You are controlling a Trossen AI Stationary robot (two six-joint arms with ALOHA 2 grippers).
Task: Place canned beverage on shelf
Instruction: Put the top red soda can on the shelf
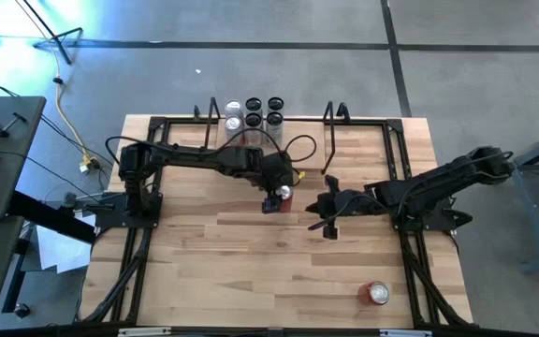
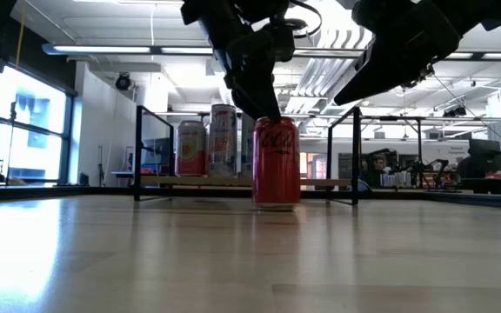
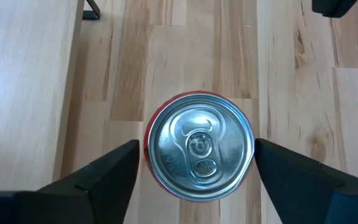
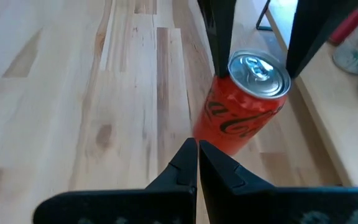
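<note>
Here, on the wide wooden tabletop (image 1: 232, 262), the shelf (image 1: 298, 126) runs along the 12 o'clock edge, already carrying a cluster of cans (image 1: 254, 112) between its black uprights, room apparently left beside them. The left arm reaches in from 9 o'clock so that the left gripper (image 3: 194, 163) hangs directly over the red can (image 1: 284, 195), which stands upright near table centre, short of the shelf. Its fingers (image 3: 104, 177) grip the can by its top on both sides, holding it. The right gripper (image 4: 197, 163), at 3 o'clock of the can, waits pinched together and empty, facing it. A second red can (image 1: 377, 293) sits at 5 o'clock, near the front edge.
</note>
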